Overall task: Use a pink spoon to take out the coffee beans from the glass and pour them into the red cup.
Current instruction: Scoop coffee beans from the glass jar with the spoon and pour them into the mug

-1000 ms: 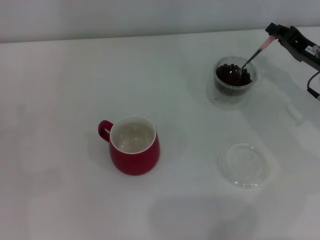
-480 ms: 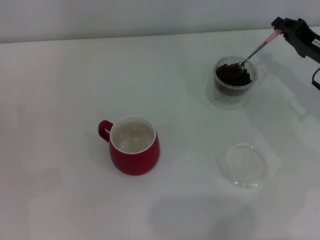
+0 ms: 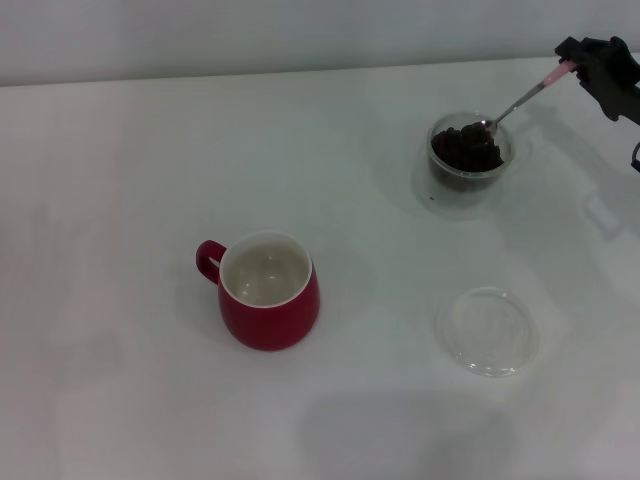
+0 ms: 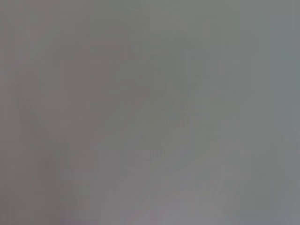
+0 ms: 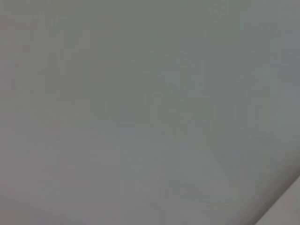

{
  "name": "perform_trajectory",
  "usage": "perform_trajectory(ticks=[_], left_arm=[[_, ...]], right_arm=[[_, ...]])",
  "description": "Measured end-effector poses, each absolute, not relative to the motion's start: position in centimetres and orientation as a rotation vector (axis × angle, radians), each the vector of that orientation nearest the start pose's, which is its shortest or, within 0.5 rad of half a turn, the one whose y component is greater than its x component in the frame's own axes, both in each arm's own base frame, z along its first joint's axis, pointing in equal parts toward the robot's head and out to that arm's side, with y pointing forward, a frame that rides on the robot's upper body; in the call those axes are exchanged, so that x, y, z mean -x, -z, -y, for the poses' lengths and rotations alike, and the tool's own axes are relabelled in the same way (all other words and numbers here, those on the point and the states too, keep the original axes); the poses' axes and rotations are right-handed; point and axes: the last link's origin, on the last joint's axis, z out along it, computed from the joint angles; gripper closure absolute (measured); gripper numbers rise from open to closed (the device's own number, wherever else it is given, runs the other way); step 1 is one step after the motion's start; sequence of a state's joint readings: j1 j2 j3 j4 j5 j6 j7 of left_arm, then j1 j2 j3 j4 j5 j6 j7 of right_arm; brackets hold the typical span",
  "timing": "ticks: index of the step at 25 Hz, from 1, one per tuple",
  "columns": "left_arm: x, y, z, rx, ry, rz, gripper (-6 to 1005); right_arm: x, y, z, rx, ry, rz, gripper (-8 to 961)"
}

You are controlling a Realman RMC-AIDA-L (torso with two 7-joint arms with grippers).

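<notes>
In the head view, the small clear glass stands at the back right, filled with dark coffee beans. My right gripper is at the far right edge, shut on the pale pink handle of the pink spoon. The spoon slopes down to the left, and its silver bowl sits just above the beans at the glass's rim, with what looks like a bean or two on it. The red cup stands left of centre, white inside, its handle pointing left. My left gripper is out of view.
A flat shallow clear dish lies on the white table at the front right, below the glass. Both wrist views show only plain grey surface.
My right gripper has drawn back up and to the right, lifting the spoon's bowl out of the bean heap to the glass's rim. Cup, glass and dish have not moved.
</notes>
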State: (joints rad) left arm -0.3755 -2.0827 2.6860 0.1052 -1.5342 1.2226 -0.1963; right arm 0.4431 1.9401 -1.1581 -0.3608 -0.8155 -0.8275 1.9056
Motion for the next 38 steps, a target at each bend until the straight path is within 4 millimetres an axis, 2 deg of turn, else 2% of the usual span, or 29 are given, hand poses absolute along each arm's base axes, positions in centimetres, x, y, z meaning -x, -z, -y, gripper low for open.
perform_trajectory(ticks=[7,17,26,38], left_arm=[[38.0,-1.7,-29.7,1.272,0.663,0.719,113],[37.9,-1.8,-29.9,1.273,0.665,0.715,112],[37.9,-1.8,-29.9,1.274,0.666,0.712,112],[38.1,-1.8,-29.6,1.272,0.656,0.716,112]], right_arm=[[-35.1,-5.2,-37.8,1.331,-1.273,-1.727,728],[-32.6,-4.3,-38.4,1.431,-1.338,-1.728,724],[-30.3,-2.2,-38.6,1.561,-1.315,-1.782,720],[-26.1,0.9,-38.4,1.769,-1.28,-1.84,714]])
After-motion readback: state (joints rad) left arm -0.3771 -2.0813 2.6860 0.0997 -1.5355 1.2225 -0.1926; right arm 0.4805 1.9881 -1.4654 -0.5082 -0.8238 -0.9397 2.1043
